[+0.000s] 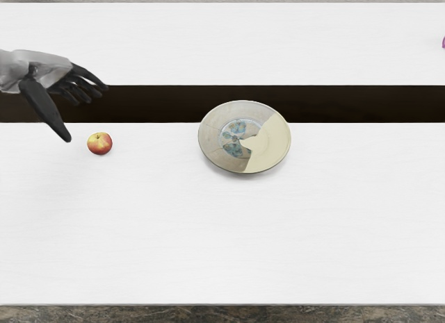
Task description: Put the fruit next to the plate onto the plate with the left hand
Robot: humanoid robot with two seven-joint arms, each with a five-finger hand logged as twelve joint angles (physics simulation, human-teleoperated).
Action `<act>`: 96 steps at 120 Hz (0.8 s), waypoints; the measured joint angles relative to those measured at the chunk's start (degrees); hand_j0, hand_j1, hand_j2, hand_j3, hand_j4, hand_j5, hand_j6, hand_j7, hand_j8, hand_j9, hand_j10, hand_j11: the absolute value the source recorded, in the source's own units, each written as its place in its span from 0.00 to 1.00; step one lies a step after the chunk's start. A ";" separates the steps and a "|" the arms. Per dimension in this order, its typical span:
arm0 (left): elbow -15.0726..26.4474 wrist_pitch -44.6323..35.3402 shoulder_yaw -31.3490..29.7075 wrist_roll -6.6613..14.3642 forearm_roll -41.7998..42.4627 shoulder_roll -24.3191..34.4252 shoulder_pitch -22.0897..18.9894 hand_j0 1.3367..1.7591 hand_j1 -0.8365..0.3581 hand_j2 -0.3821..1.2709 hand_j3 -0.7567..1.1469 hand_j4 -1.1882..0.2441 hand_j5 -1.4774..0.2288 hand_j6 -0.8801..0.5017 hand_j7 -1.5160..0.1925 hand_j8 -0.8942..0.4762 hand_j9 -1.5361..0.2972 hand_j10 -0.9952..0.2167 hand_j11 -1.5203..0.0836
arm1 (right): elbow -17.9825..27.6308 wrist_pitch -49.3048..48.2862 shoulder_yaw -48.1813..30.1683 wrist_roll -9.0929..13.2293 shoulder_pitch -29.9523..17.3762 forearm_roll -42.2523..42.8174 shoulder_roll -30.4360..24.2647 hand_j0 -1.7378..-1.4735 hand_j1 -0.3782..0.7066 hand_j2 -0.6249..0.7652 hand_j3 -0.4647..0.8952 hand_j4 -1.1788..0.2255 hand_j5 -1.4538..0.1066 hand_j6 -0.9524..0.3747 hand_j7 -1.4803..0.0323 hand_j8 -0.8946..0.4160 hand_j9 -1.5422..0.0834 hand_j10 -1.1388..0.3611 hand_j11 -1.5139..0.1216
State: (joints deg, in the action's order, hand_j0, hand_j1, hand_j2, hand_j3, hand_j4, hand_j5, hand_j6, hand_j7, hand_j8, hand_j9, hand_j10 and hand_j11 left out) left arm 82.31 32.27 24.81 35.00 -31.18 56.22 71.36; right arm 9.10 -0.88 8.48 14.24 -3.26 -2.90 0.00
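Observation:
A small red and yellow apple [99,143] lies on the white table, well to the left of the plate. The round plate [244,136] is grey and cream with a blue pattern in its centre, and nothing lies on it. My left hand [66,94] comes in from the left edge, above and to the left of the apple. Its dark fingers [85,85] are spread and the thumb points down toward the table. It holds nothing and does not touch the apple.
A dark gap [348,104] runs across between the near table and the far table [222,42]. A small purple object [443,42] shows at the right edge on the far table.

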 joint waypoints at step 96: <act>-9.07 -20.71 -15.26 0.00 -41.82 -22.78 -5.49 0.76 0.92 0.24 0.40 0.78 0.81 0.58 0.83 0.60 0.79 0.76 0.89 | 0.00 0.00 0.03 0.00 -0.16 0.00 0.00 0.30 0.03 0.45 0.34 0.84 0.93 0.72 0.98 0.68 0.95 0.76 0.93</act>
State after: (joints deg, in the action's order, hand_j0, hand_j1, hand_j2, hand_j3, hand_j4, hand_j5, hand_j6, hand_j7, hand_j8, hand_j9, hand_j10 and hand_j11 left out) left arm 73.25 11.56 9.56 35.00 -73.00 33.44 65.87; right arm 9.10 -0.88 8.51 14.24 -3.42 -2.90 0.00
